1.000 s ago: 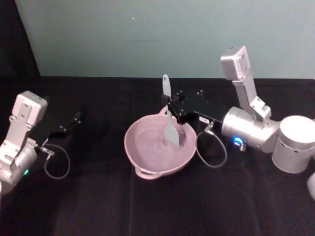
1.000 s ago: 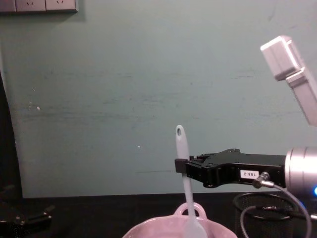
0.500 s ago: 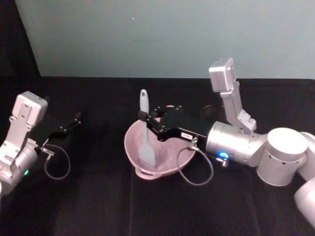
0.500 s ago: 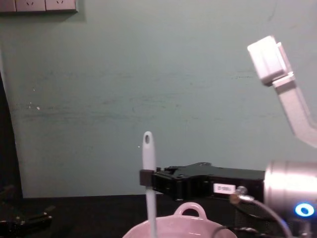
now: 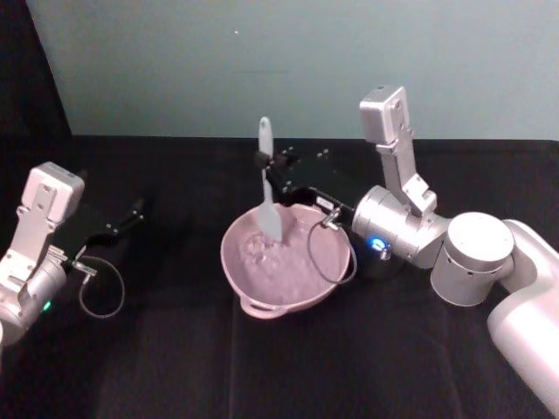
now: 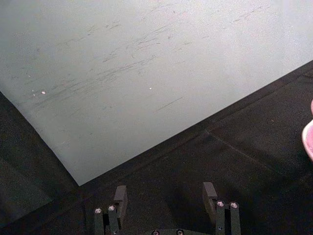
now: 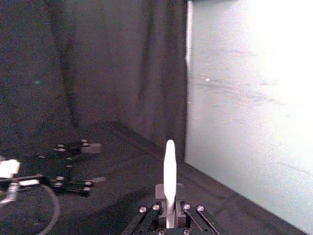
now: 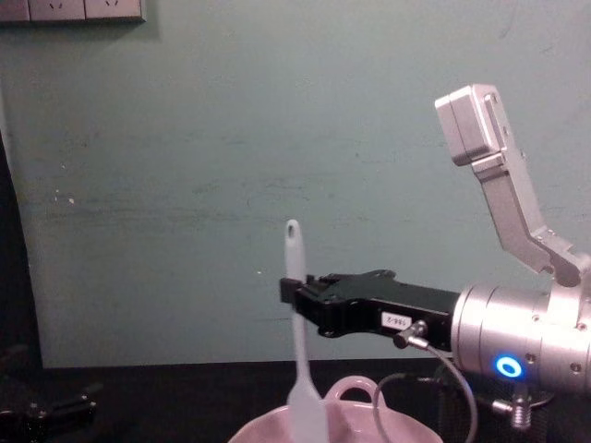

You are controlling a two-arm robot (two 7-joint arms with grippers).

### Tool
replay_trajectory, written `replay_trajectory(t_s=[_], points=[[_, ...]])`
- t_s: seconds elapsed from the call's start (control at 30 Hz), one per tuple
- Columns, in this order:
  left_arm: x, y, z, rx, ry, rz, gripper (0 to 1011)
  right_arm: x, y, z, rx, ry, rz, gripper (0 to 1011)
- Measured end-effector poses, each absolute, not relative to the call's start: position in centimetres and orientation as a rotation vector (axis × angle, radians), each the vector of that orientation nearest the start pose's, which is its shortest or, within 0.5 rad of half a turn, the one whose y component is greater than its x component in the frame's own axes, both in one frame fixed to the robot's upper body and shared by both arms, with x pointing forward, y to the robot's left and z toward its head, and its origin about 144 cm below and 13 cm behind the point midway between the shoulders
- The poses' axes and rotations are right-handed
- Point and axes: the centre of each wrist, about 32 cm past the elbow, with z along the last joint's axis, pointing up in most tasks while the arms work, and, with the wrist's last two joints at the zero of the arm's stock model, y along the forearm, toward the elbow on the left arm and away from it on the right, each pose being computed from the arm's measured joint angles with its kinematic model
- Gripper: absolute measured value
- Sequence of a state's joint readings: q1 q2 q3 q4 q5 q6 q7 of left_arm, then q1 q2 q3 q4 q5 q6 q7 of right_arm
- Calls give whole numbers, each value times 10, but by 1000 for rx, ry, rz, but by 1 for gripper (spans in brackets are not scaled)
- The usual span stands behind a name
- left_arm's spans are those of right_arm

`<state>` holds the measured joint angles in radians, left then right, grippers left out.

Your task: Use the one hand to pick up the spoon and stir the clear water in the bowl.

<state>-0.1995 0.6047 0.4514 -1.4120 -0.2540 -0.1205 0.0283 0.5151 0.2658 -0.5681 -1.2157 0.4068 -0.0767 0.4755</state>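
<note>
At far left, the left black two-fingered gripper (image 5: 131, 214) is parked over the black cloth-covered table (image 5: 175, 367), fingers spread with nothing between them. At centre sits the wide, glossy pale pink bowl (image 5: 234, 278), a small loop handle on its near rim. The clear water (image 5: 262, 249) inside shows only as faint ripples. The white plastic spoon (image 5: 269, 218) stands nearly upright, its flat paddle head lowered into the bowl's far left side, its slim handle rising above. The right black gripper (image 5: 269, 162), on a silver wrist with a blue ring light, clamps the handle at mid-length.
</note>
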Motion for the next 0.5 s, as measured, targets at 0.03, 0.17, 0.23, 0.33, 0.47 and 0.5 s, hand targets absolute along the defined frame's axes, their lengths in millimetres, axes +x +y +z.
replay_trajectory(t_s=[0.03, 0.17, 0.23, 0.33, 0.47, 0.5], points=[[489, 310, 1140, 304, -285, 1248, 1011, 572, -177, 1188, -13, -99, -694, 105], [489, 310, 1140, 304, -285, 1248, 1011, 573, -185, 1190, -28, -124, -724, 106], [489, 310, 1140, 304, -285, 1248, 1011, 571, -190, 1192, -39, -137, -731, 105], [489, 310, 1140, 304, -285, 1248, 1011, 565, -199, 1195, -60, -132, -729, 106], [489, 310, 1140, 304, -285, 1248, 1011, 555, -208, 1201, -78, -108, -703, 106], [489, 310, 1140, 304, -285, 1248, 1011, 550, -211, 1202, -78, -93, -688, 105]])
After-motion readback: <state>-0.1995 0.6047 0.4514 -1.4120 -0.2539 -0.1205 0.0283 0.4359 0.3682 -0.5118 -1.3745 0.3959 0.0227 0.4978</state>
